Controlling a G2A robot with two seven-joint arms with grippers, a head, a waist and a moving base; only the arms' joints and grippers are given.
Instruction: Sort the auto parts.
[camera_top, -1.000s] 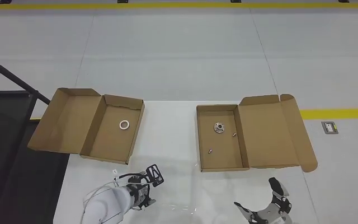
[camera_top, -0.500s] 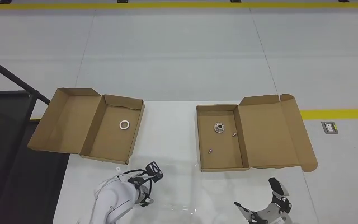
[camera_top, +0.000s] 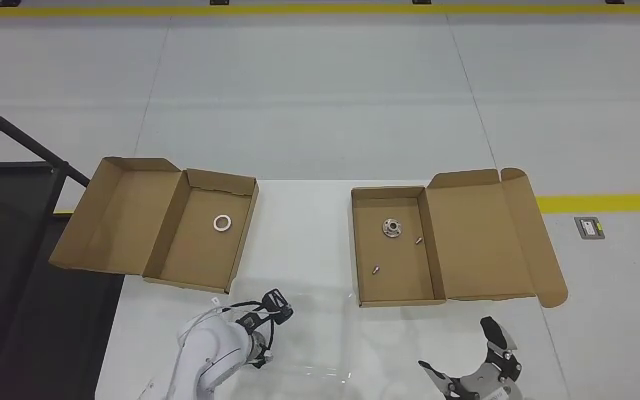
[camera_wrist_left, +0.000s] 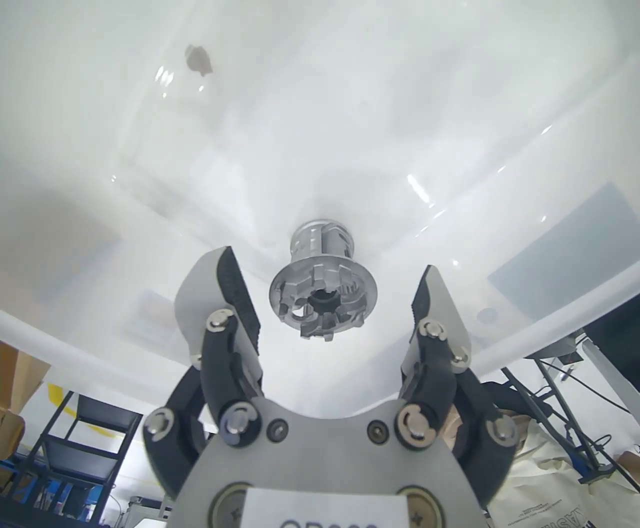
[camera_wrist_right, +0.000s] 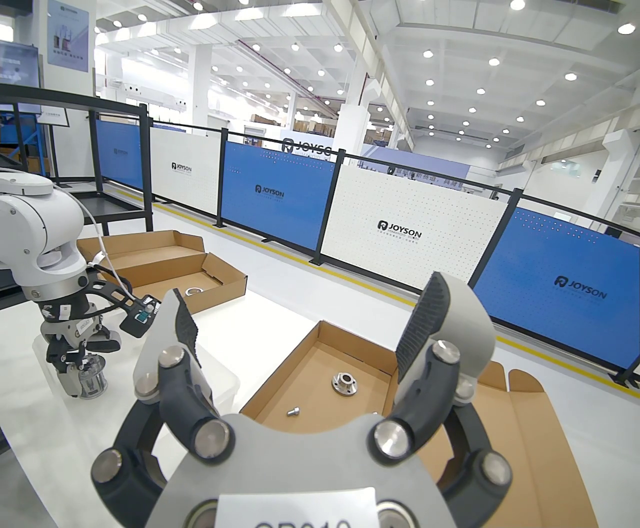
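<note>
The left gripper hangs at 7 o'clock over the surface. Its fingers are released on either side of a metal hub that stands in a clear tray, and they do not touch it. The right gripper sits at 5 o'clock, fingers spread and empty.

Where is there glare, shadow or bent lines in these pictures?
Left wrist view: glare streaks on the white table, a shadow around the metal part inside the open left tool, and the table edge looks curved by the lens. Right wrist view: ceiling lamps make bright spots. Top view: faint reflections on the table.
</note>
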